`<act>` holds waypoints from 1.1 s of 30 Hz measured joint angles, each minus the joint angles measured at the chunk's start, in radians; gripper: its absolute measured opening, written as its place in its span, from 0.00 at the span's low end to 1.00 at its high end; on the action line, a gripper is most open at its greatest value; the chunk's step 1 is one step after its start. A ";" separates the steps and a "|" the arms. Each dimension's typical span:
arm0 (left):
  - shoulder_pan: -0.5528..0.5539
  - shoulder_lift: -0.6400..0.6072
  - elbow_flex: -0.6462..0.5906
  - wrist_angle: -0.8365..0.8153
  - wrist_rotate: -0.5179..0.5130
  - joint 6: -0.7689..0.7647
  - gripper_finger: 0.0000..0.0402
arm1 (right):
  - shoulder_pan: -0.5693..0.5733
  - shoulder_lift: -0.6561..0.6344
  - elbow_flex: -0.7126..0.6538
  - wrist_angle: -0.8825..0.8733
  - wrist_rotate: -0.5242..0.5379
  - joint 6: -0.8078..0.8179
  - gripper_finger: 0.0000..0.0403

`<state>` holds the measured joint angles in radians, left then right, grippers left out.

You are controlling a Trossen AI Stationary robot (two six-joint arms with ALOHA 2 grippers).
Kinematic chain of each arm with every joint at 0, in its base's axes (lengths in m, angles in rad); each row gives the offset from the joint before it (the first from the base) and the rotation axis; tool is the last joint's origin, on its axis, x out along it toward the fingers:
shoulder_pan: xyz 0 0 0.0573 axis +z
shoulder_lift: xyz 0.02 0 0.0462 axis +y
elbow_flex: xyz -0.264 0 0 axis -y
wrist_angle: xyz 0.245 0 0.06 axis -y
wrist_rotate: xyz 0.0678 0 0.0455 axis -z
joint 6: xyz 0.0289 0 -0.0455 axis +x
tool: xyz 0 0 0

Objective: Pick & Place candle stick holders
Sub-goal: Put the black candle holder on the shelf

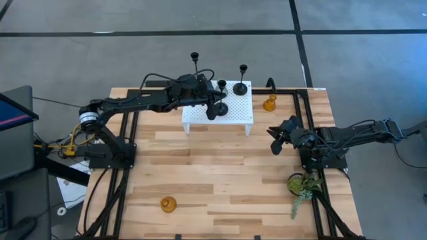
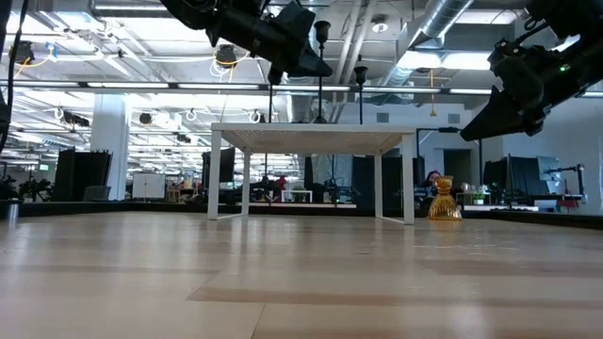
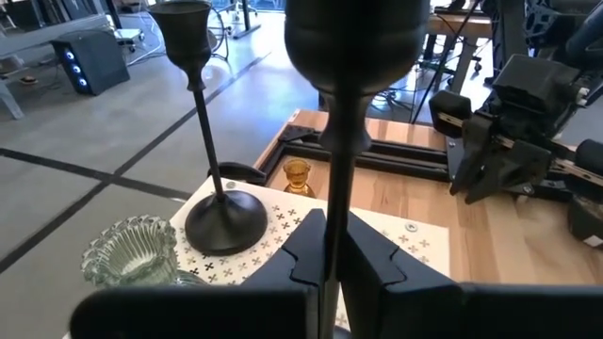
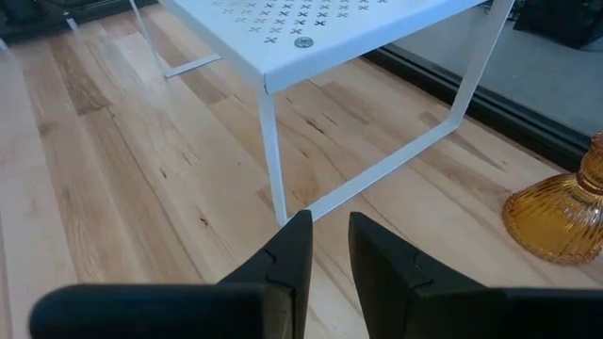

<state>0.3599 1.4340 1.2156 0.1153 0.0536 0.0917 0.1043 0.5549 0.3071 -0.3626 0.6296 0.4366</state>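
A white perforated stand sits at the table's far middle. My left gripper reaches over it from the left, shut on a thin-stemmed black candle stick holder whose cup rises above the fingers. A second black holder stands by its round foot on the stand. A clear glass holder stands beside it. A taller black one rises at the stand's far left. Amber holders rest on the table, one right of the stand and one at the near left. My right gripper hovers mostly closed at the right. My left gripper pinches the holder's thin stem between its two fingers, well below the cup. The fingers come in level from the table's left and lie across the stem. The holder stands upright over the stand. Whether its foot rests on the stand I cannot tell.
A green plant sprig lies at the near right by the right arm's base. Black frame rails run along the table's left, right and far sides. Bare wood stretches across the middle and near part of the table.
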 joint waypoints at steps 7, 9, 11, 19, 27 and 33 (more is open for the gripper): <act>0.000 -0.007 0.000 -0.009 -0.001 0.000 0.04 | 0.000 0.000 0.000 0.000 0.000 0.000 0.16; 0.000 -0.007 0.000 -0.010 -0.001 0.000 0.04 | 0.000 0.000 0.000 0.000 0.000 0.000 0.16; 0.000 -0.007 0.000 -0.010 -0.001 0.000 0.04 | 0.000 0.000 0.000 0.000 0.000 0.000 0.16; 0.000 -0.007 -0.001 -0.010 -0.001 0.001 0.08 | 0.000 0.000 0.000 -0.001 -0.001 0.000 0.16; 0.000 -0.007 -0.003 -0.013 -0.001 0.005 0.14 | 0.000 0.000 0.000 -0.004 -0.002 0.000 0.16; 0.000 -0.008 -0.003 -0.004 -0.001 0.008 0.20 | 0.000 0.000 0.000 -0.004 -0.023 0.000 0.16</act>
<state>0.3602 1.4265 1.2125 0.1110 0.0525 0.1001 0.1043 0.5549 0.3069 -0.3664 0.6066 0.4365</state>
